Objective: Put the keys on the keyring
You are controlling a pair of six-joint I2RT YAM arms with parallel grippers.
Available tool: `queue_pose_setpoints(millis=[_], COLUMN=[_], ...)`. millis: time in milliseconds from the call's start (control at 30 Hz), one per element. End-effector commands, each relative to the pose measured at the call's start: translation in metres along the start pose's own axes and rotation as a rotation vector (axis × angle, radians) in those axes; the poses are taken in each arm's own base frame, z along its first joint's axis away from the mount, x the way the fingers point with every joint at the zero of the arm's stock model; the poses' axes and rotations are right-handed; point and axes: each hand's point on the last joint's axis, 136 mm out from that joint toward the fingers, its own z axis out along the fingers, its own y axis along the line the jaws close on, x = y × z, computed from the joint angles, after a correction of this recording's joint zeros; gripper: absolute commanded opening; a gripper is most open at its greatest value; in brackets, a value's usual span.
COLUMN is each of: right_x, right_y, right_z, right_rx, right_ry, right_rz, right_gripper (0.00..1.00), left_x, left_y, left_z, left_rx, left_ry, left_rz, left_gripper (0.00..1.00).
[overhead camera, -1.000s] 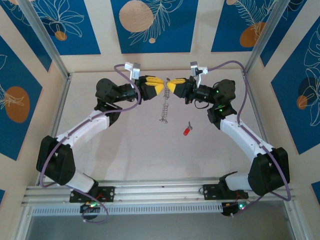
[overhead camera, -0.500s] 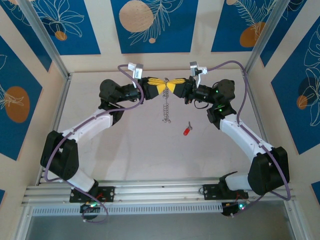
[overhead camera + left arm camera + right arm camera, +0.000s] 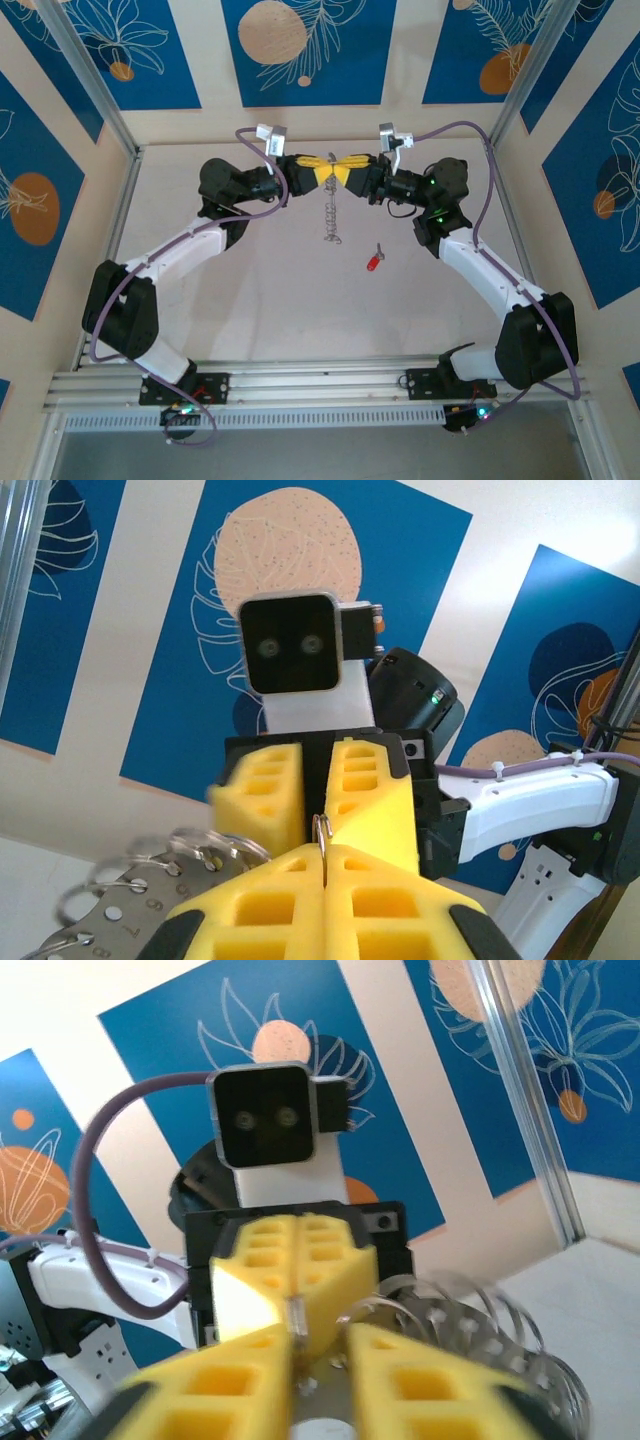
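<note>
Left fingers (image 3: 390, 905) closed tighter on keyring (image 3: 332, 218), right fingers (image 3: 420, 1390) parted slightly

Desk (image 3: 260, 300): pale, matt top.
Near edge: ribbed aluminium rail (image 3: 320, 380) across the full width.
Far corners: one aluminium post at the left (image 3: 97, 90), one at the right (image 3: 535, 70).
Walls: cream, with blue panels (image 3: 350, 60) bearing white leaf outlines and a peach disc (image 3: 272, 32).
</note>
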Motion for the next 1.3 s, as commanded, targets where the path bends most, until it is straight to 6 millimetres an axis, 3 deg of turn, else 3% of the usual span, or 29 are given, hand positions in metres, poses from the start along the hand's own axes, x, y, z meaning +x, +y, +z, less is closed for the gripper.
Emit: queue_pose_setpoints(millis=[0, 67, 333, 600, 800, 1267], right_x=[-0.012, -0.015, -0.016, -0.008, -0.007, -0.006], right_y=[-0.001, 0.003, 0.016, 0.024, 0.029, 0.034], right_z=[-0.009, -0.019, -0.035, -0.029, -0.023, -0.010], right_rx=[0.042, 0.060, 0.089, 0.028, 0.006, -0.027], right_ry=[-0.026, -0.031, -0.027, 0.016, 0.034, 0.042], right_rz=[-0.012, -0.027, -0.064, -0.069, -0.081, -0.088], right_gripper=[0.39, 0.44, 0.42, 0.40, 0.30, 0.26], left_x=[-0.009, -0.009, -0.011, -0.013, -0.014, -0.014], left_y=[-0.018, -0.020, -0.028, -0.038, -0.042, -0.042], left_z=[0.008, 0.008, 0.006, 0.007, 0.007, 0.007], left_rx=[0.055, 0.053, 0.044, 0.060, 0.066, 0.066], left_ry=[0.001, 0.013, 0.049, 0.094, 0.112, 0.122], left_rz=[0.070, 0.083, 0.154, 0.185, 0.190, 0.182], left_gripper=[0.00, 0.00, 0.00, 0.00, 0.00, 0.00])
